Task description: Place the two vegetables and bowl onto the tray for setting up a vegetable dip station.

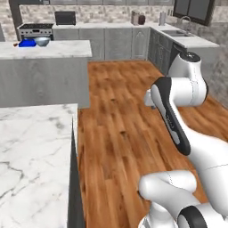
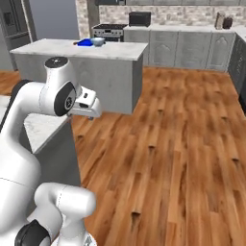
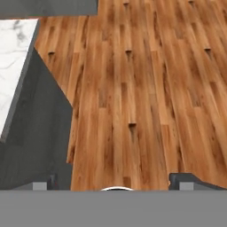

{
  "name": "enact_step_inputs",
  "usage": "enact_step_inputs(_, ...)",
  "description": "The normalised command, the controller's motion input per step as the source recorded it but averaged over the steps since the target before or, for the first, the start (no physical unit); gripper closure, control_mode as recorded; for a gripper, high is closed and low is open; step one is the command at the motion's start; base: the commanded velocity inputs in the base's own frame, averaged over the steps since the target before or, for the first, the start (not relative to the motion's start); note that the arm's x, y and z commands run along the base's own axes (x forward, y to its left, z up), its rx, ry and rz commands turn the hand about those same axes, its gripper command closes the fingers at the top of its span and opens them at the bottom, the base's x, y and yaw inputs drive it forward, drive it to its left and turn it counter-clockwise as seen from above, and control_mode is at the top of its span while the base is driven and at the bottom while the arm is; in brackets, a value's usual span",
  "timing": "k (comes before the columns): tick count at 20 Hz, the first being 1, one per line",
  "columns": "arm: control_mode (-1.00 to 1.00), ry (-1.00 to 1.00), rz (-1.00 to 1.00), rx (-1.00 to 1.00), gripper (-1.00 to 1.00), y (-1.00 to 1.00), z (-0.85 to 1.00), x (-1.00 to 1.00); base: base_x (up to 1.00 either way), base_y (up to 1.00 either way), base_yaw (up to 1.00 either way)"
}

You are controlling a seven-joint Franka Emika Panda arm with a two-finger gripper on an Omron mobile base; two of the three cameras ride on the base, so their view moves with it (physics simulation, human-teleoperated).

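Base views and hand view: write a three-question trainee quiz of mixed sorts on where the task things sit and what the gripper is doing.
1. True or false: the blue tray lies on the far island counter.
2. What stands just beside the tray? A) the bowl B) a kettle C) a pan
3. The gripper hangs open over the wooden ___.

Key: 1 true; 2 A; 3 floor.

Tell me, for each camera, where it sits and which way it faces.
Left base view: behind the arm, left side, facing the island carrying the tray and bowl.
Right base view: behind, right side; the arm rises lower left, facing the same island.
Hand view: on the hand, looking down at the floor; open gripper.
Both base views share island, tray, bowl.
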Motion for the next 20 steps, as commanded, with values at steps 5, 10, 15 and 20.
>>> enact_step_inputs(5,1.0,0.0,0.0,0.0,-1.0,0.0,0.0,0.0,0.76,-0.58,0.04)
enact_step_inputs(10,1.0,0.0,0.0,0.0,-1.0,0.0,0.0,0.0,0.8,-0.46,0.01)
enact_step_inputs(15,1.0,0.0,0.0,0.0,-1.0,0.0,0.0,0.0,0.81,-0.4,0.01)
enact_step_inputs(20,1.0,0.0,0.0,0.0,-1.0,0.0,0.0,0.0,0.79,-0.38,0.02)
